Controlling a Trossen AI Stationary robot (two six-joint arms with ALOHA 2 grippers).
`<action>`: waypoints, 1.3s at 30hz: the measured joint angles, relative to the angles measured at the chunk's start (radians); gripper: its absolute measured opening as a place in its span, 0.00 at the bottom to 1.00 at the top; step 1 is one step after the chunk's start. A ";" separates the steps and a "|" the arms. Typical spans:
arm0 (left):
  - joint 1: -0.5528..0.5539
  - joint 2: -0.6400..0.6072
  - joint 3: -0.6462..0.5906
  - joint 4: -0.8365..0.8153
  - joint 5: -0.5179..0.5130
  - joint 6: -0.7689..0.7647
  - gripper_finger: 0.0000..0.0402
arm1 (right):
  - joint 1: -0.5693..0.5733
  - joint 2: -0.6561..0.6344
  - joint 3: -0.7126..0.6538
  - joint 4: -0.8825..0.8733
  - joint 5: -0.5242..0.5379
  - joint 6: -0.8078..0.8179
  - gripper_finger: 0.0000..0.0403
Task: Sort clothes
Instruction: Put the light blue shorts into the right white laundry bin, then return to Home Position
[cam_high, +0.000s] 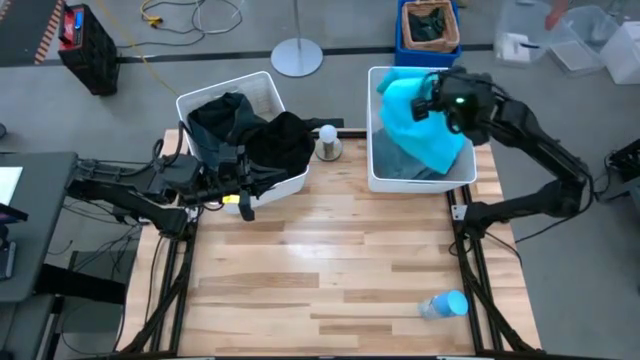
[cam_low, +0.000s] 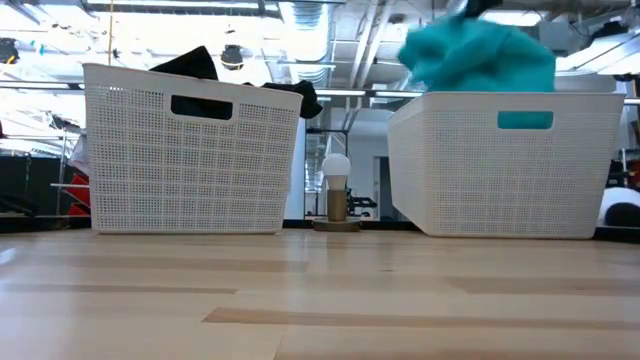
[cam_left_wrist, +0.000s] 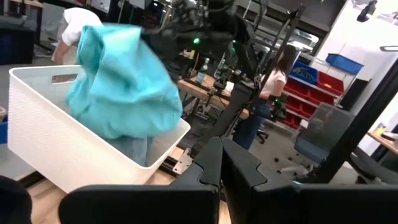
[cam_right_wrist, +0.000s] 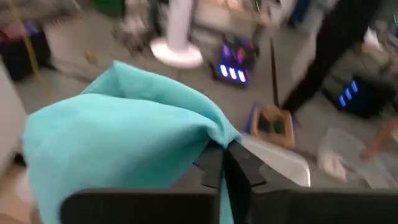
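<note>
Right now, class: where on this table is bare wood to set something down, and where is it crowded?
The table is bare across its middle and near edge, bordered by the two baskets behind and a plastic bottle near the right corner. Crowded: the left basket heaped with dark clothes, the right basket where the right gripper holds the turquoise garment.

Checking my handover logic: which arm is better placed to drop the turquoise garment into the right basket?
Right. Its tool is shut on the turquoise garment, held over the right basket. The left tool sits by the left basket.
</note>
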 joint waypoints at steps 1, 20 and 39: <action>0.000 0.000 0.000 -0.001 0.000 -0.001 0.00 | -0.012 0.013 0.000 -0.043 0.000 0.037 0.10; 0.014 -0.023 0.000 -0.021 0.003 0.013 0.00 | 0.006 -0.011 0.000 -0.223 -0.162 0.254 0.59; 0.053 -0.266 0.001 -0.378 0.221 0.234 0.00 | 0.644 -0.105 -0.166 0.339 -0.427 -0.015 0.18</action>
